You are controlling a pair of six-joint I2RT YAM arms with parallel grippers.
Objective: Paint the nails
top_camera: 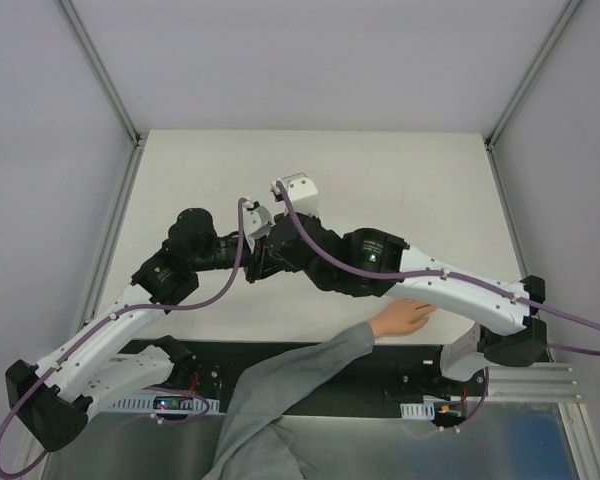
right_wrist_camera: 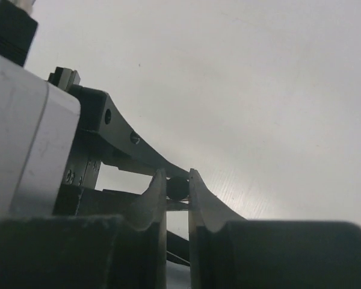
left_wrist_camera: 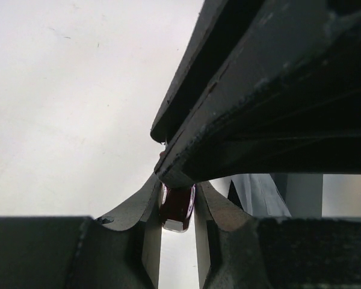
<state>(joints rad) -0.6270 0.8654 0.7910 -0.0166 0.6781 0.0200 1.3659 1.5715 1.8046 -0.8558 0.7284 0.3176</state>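
A small dark red bottle [left_wrist_camera: 177, 208] sits pinched between the fingertips of my left gripper [left_wrist_camera: 177, 191], which is shut on it. From the upper right, my right gripper's dark finger [left_wrist_camera: 259, 108] covers the bottle's top. In the right wrist view, my right gripper [right_wrist_camera: 178, 180] is shut on a small round black cap [right_wrist_camera: 178, 188]. Seen from above, both grippers meet over the middle of the table [top_camera: 263, 255]. A bare hand [top_camera: 402, 317] with a grey sleeve [top_camera: 300, 375] rests at the table's near edge, partly under my right arm. Its nails are too small to make out.
The white table [top_camera: 400, 190] is walled by grey panels with metal posts at the back corners. The person's sleeved arm reaches in from the bottom between the two arm bases. Purple cables run along both arms.
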